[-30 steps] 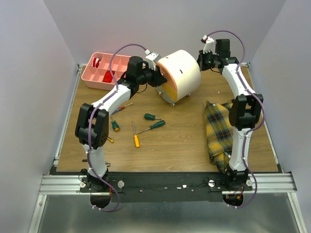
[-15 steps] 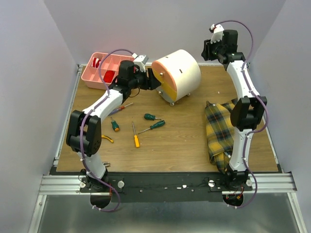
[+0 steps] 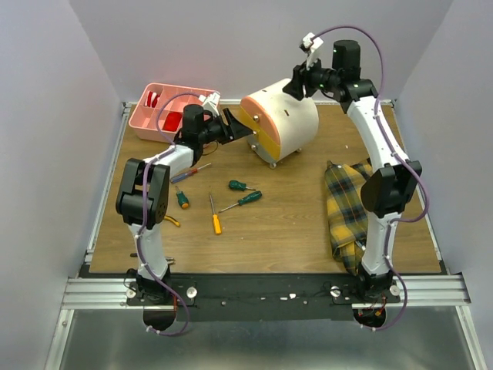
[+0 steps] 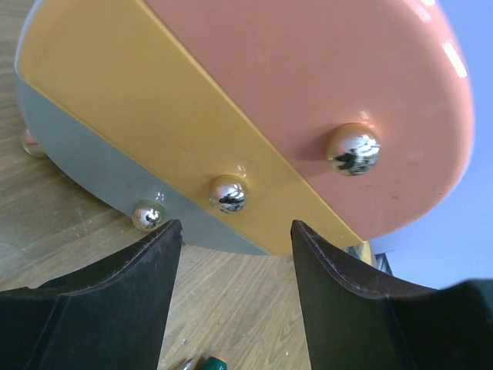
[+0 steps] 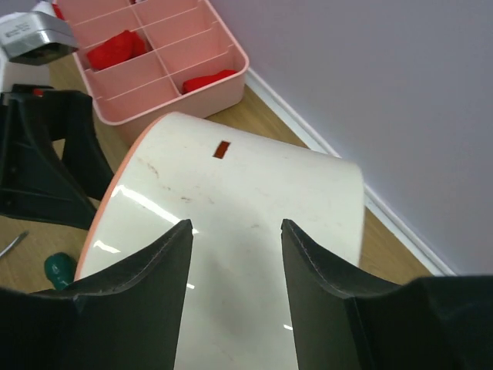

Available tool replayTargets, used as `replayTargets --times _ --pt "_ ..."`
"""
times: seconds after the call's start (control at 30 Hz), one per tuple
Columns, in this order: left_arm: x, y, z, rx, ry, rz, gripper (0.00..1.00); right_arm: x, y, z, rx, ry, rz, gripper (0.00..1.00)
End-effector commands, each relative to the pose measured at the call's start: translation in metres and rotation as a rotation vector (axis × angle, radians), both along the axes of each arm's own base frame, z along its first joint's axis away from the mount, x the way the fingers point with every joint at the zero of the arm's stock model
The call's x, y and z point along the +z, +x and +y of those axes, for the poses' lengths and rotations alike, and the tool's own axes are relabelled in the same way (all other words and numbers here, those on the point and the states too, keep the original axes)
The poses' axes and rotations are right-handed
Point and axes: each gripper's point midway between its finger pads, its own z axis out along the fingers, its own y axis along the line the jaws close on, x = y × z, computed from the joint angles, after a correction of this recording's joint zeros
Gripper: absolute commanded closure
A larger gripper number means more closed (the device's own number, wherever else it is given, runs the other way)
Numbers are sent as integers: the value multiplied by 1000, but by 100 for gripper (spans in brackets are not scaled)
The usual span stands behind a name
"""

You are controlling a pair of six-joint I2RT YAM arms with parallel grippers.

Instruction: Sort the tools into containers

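**Q:** Where do you have the hands?

**A:** My left hand (image 3: 236,126) is spread wide, holding nothing, and faces the front of the drawer unit (image 3: 289,116). Its wrist view shows the orange front (image 4: 308,85) over the yellow one (image 4: 139,100), both shut, each with a shiny knob (image 4: 353,149). I see no contact there.

**Q:** And the right?

**A:** My right hand (image 5: 235,225) is also open and empty, above the unit's cream shell (touching or not, I cannot tell).

**Q:** The containers?

**A:** The unit stands at the back middle of the desk (image 3: 293,231). The pink tray (image 3: 150,127) is in the back left corner with red pieces (image 5: 115,50) in some compartments. A green-handled screwdriver (image 3: 241,186) lies loose nearer me, among other tools.
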Motion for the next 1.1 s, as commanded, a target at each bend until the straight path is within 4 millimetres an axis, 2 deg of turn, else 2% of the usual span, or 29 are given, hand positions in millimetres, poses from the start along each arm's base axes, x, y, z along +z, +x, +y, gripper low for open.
replayTargets --times 0.0,0.13,0.43,0.83,1.03,1.07 --pt "8 4 -12 -52 -72 -10 35 -31 -7 14 46 -19 86 43" --pt "3 7 -15 -55 -85 5 39 -47 -5 18 31 -37 116 44" --pt "1 8 -25 -82 -106 3 44 -68 -4 16 14 -70 149 45" --pt "-12 14 -31 -94 -78 13 53 -75 -1 16 5 -78 160 46" --pt "-9 9 -32 -118 -78 -9 64 -81 -1 17 3 -83 172 48" --pt "-5 7 -32 -122 -77 -19 69 -82 -1 17 4 -84 173 48"
